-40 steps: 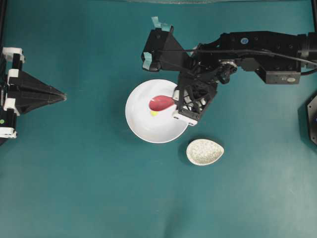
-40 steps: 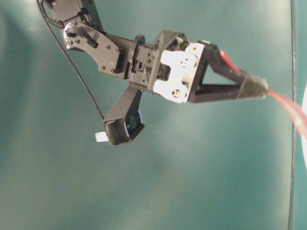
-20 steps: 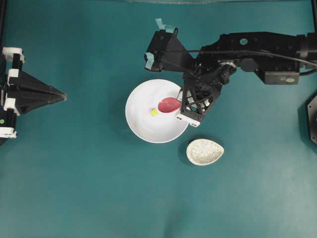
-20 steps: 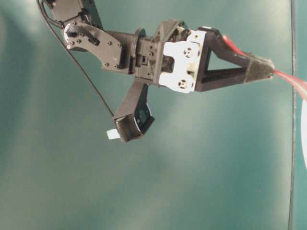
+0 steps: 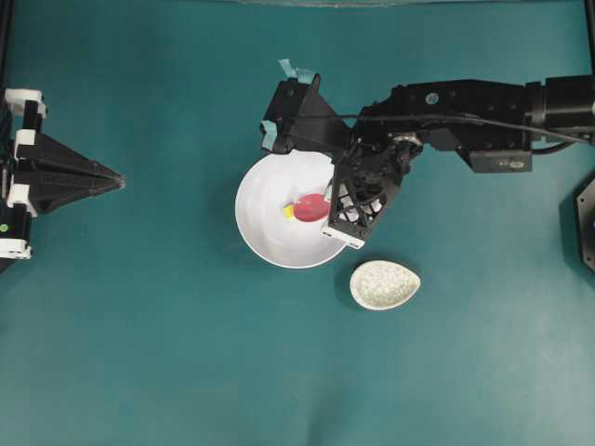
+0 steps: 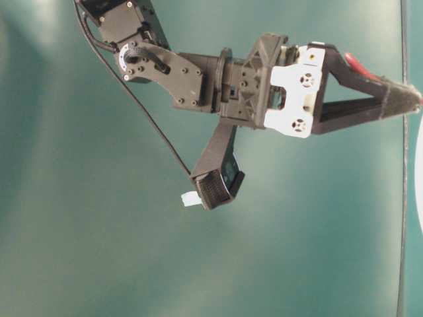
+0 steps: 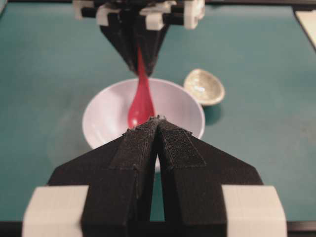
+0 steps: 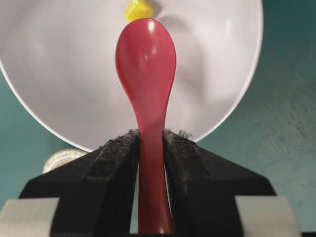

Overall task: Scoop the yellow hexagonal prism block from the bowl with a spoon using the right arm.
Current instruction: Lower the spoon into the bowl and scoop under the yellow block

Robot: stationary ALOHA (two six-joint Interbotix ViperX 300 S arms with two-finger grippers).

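The white bowl (image 5: pixel 270 242) sits mid-table with the tiny yellow block (image 5: pixel 288 212) on its floor. My right gripper (image 5: pixel 328 199) is shut on the handle of the pink-red spoon (image 5: pixel 311 207), over the bowl's right rim. In the right wrist view the spoon (image 8: pixel 146 64) reaches out from the gripper (image 8: pixel 150 134) across the bowl (image 8: pixel 59 74), its tip right at the yellow block (image 8: pixel 138 10); whether they touch I cannot tell. The left gripper (image 5: pixel 119 179) rests shut at the far left, aimed at the bowl (image 7: pixel 106 116).
A small speckled oval dish (image 5: pixel 385 284) lies just below and right of the bowl, close under the right gripper's body. The right arm (image 5: pixel 465 102) stretches in from the right edge. A dark fixture (image 5: pixel 588 223) sits at the right border.
The spoon drew back to the right away from the block, then came left and toward the table's near side again; its tip now sits beside the block. The left arm has stayed still.
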